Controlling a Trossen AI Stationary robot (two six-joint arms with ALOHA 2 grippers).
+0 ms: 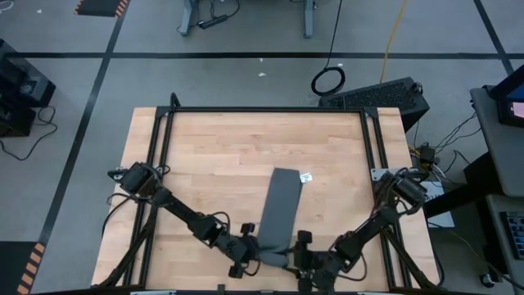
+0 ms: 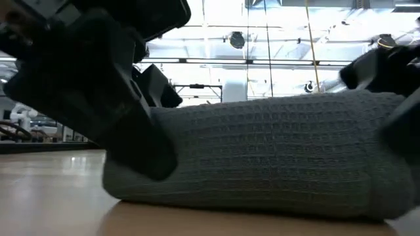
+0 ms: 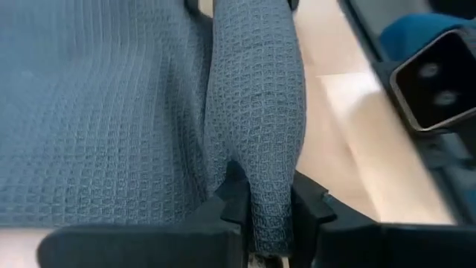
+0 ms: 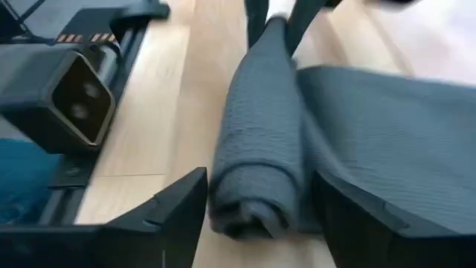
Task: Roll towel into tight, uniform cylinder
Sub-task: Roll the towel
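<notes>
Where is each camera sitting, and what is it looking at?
High view: above, looking down at the table, both arms and the towel.
Low view: at tabletop height, facing the towel's rolled end.
Left wrist view: on the left arm; left pincer pinches the roll.
Right wrist view: on the right arm; right pincer straddles the roll, open.
All share the towel.

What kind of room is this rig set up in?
Likely a robotics lab or workshop: a bare wooden table in a black frame, floor marked with tape lines, loose cables, and open ceiling ducts and lights beyond the towel.
</notes>
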